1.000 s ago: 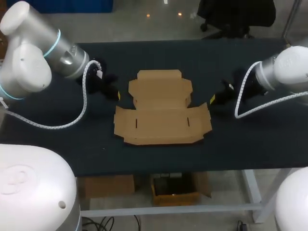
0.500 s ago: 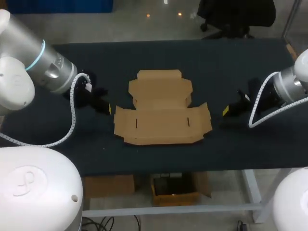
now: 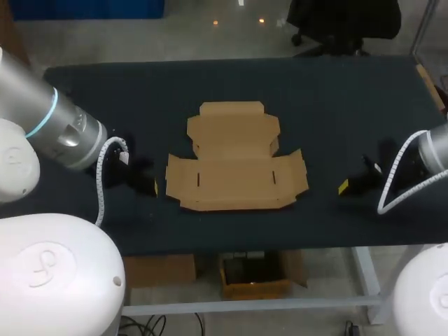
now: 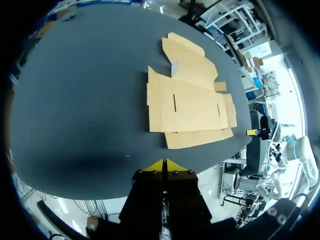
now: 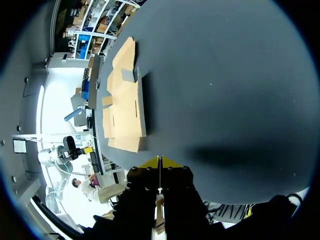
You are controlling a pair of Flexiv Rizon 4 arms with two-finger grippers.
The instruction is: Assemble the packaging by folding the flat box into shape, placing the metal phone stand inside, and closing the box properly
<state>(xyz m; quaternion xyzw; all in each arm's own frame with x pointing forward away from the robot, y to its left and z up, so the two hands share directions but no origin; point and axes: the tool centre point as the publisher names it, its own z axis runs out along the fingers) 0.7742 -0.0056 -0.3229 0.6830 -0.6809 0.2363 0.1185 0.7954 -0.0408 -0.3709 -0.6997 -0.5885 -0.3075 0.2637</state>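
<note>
So the flat brown cardboard box blank point(image 3: 234, 164) lies unfolded on the dark matte desk point(image 3: 336, 98), between the 2 sets of jaws and well apart from each. Left jaws and right jaws are both pinched together, yellow tips touching, holding nothing. Folding looks like step 1, since the panels seem more or less flat. My take: open up first, then slip 1 tip under a side flap while the other arm pins the middle panel, because thin stiff card will probably skate on that desk. Follow the pre-cut slots and score lines. Can't spot the metal phone stand anywhere.
</note>
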